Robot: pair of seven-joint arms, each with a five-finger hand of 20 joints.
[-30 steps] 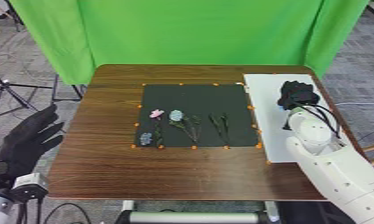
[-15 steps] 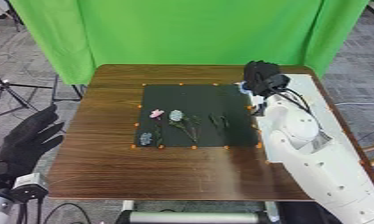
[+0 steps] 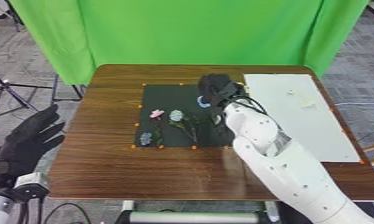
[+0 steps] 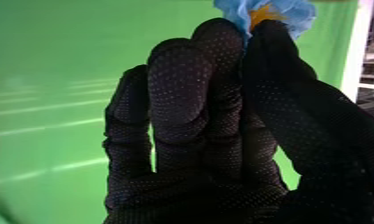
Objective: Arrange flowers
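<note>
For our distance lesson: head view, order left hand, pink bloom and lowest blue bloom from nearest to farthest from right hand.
1. Pink bloom, left half of mat.
2. Lowest blue bloom, mat's lower left.
3. Left hand, left of table.

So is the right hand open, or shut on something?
Shut: the right hand pinches a blue flower between thumb and fingers, close to its petals.

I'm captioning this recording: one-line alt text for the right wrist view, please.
The robot's right hand, in a black glove, pinches a light blue flower with an orange centre between thumb and fingers, a green curtain behind.
</note>
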